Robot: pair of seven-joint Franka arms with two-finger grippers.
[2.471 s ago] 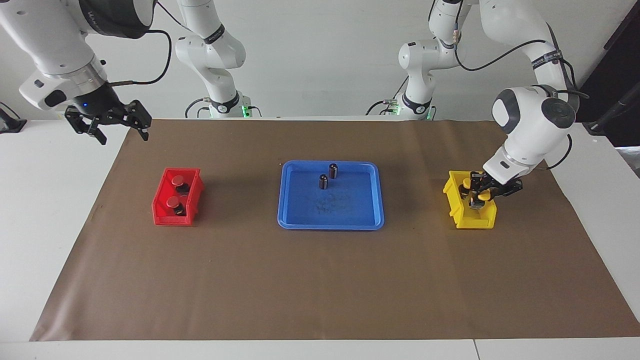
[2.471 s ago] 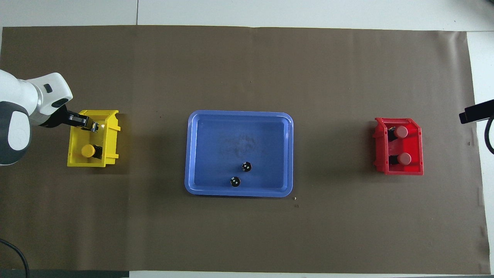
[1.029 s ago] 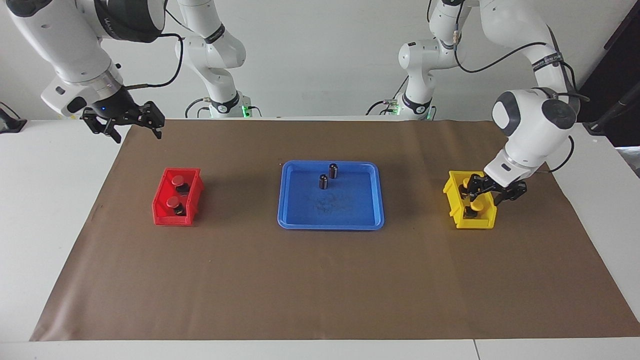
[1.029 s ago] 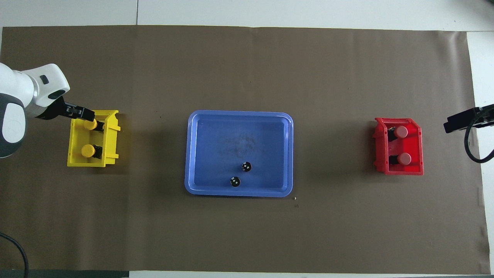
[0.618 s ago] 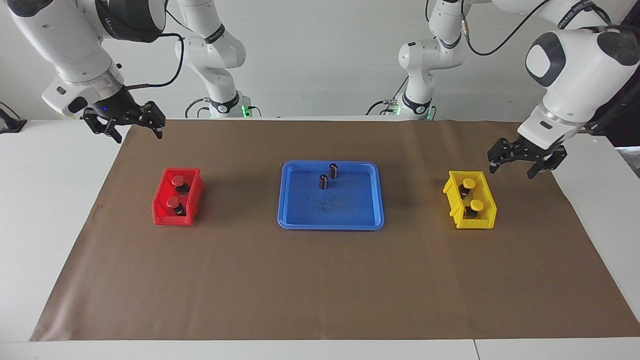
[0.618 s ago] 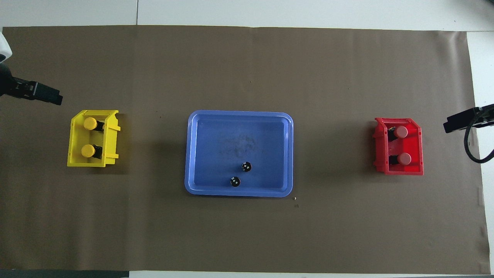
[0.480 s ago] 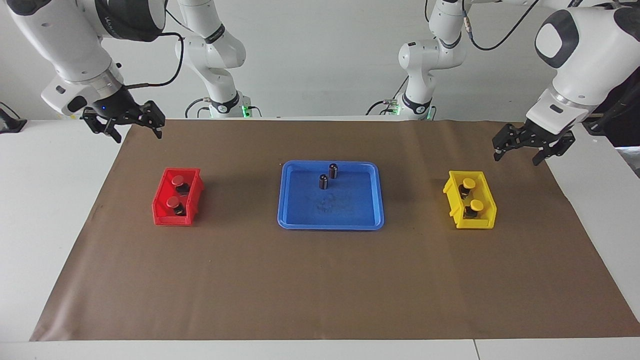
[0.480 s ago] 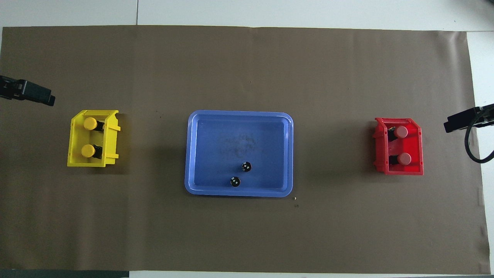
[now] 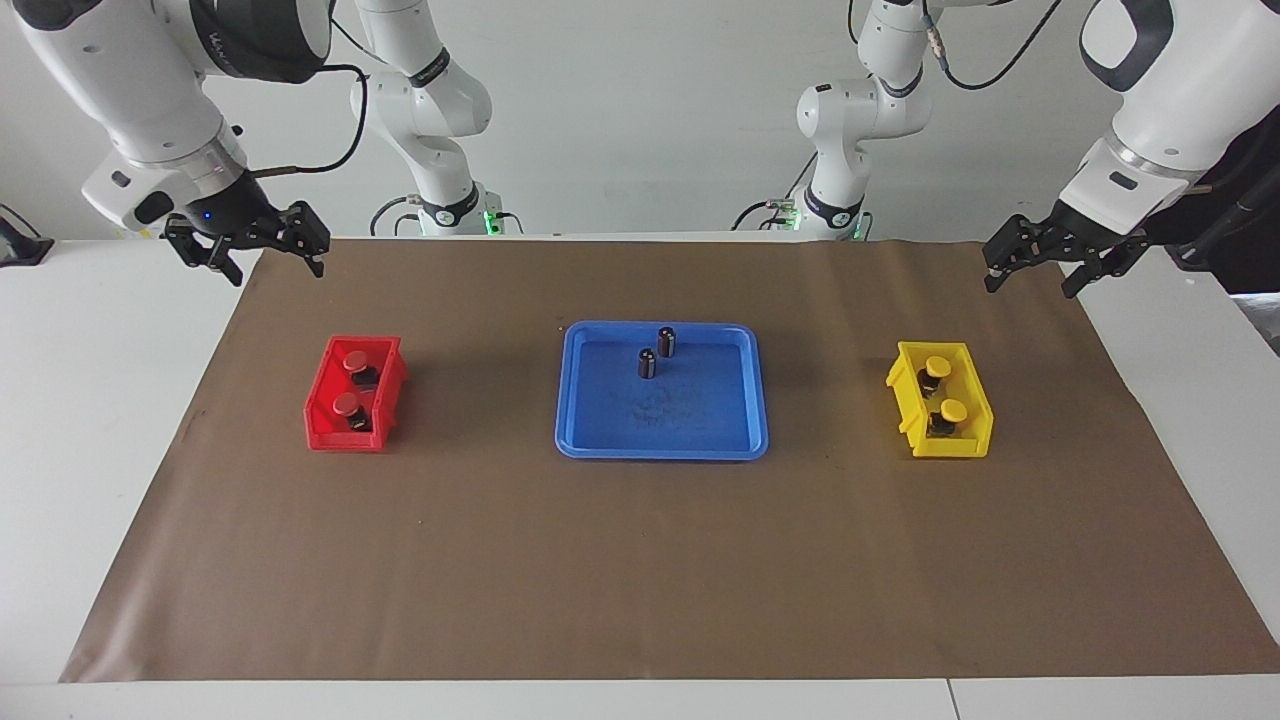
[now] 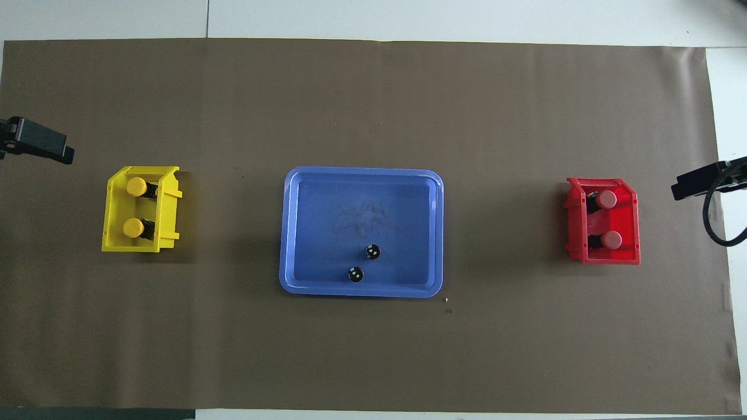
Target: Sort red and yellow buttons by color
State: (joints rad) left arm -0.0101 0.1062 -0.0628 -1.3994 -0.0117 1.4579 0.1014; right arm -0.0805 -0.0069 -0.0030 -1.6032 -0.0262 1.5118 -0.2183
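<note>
Two yellow buttons [image 9: 937,366] [image 9: 954,410] lie in the yellow bin [image 9: 972,446] at the left arm's end of the mat. At the right arm's end, two red buttons [image 9: 356,360] [image 9: 347,403] sit in the red bin [image 9: 328,438]. My left gripper [image 9: 1030,280] hangs open and empty above the mat's edge, clear of the yellow bin. My right gripper [image 9: 276,268] waits open and empty over the mat's edge, apart from the red bin.
A blue tray [image 9: 660,452] sits mid-mat between the bins. It holds two dark capless cylinders [image 9: 666,342] [image 9: 647,363] in the part nearer to the robots. A brown mat [image 9: 640,570] covers the white table.
My left gripper opened, left a yellow button in the yellow bin, then rose and drew back over the mat's edge. The right gripper has hardly moved.
</note>
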